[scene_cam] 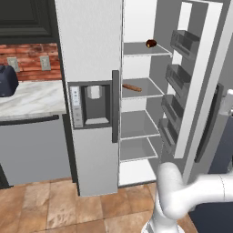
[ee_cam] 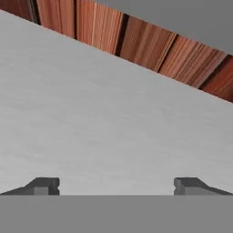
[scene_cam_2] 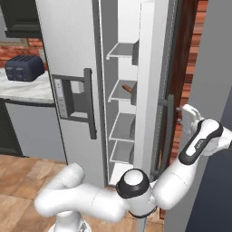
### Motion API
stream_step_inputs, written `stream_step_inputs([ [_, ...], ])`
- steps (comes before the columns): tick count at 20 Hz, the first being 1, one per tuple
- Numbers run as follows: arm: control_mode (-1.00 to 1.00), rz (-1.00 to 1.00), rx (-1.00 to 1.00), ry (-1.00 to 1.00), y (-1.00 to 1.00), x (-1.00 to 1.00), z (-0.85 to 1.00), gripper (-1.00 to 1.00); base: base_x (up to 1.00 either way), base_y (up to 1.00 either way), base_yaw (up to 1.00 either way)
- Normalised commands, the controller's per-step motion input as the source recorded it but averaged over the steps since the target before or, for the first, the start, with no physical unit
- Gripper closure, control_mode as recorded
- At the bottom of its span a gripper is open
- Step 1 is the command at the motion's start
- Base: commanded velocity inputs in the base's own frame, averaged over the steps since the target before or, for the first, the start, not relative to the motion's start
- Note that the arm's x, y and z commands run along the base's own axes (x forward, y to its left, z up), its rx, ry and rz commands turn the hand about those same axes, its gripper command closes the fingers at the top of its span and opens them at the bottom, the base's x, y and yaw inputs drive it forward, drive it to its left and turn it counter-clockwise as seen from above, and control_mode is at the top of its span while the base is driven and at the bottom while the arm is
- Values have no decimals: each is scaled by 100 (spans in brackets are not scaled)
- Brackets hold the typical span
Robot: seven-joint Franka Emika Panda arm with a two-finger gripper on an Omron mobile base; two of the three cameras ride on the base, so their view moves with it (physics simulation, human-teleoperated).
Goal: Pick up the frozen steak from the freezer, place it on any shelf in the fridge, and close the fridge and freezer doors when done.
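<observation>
1. Brown floor tiles [scene_cam: 50, 205] lie in front of a tall grey fridge [scene_cam: 136, 18], and a red brick wall [scene_cam: 29, 57] runs behind the counter [scene_cam: 32, 98] at 9 o'clock from it.
2. A dark blue toaster [scene_cam: 7, 80] sits on the counter.
3. The freezer door [scene_cam: 91, 45] is on the left side and it is closed. It has a water dispenser [scene_cam: 93, 104] set in its front.
4. The fridge door [scene_cam: 200, 68] on the right side is swung wide open.
5. The steak [scene_cam: 132, 87] is flat and red-brown. It lies on the second shelf [scene_cam: 148, 93] from the top inside the fridge, near the shelf's left edge.
6. A small dark round thing [scene_cam: 151, 43] sits on the top shelf, at 1 o'clock from the steak.
7. In the right base view the arm bends around the outer side of the open fridge door, and its hand is up near the door handle [scene_cam_2: 168, 131], at 3 o'clock from the steak [scene_cam_2: 128, 89].
8. The gripper [ee_cam: 116, 186] faces the plain grey outside of that door, with brick wall at 12 o'clock in the hand view. Its jaws are wide apart and hold nothing.
</observation>
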Motion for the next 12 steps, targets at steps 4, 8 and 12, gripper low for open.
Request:
stream_step_inputs([
  [4,-100,12,-9,-22,21,41,-1,-100,0,0,0],
  [8,-100,12,-8,-19,54,42,-1,-100,0,0,0],
  [12,-100,10,-8,-20,75,31,0,-100,0,0,0],
])
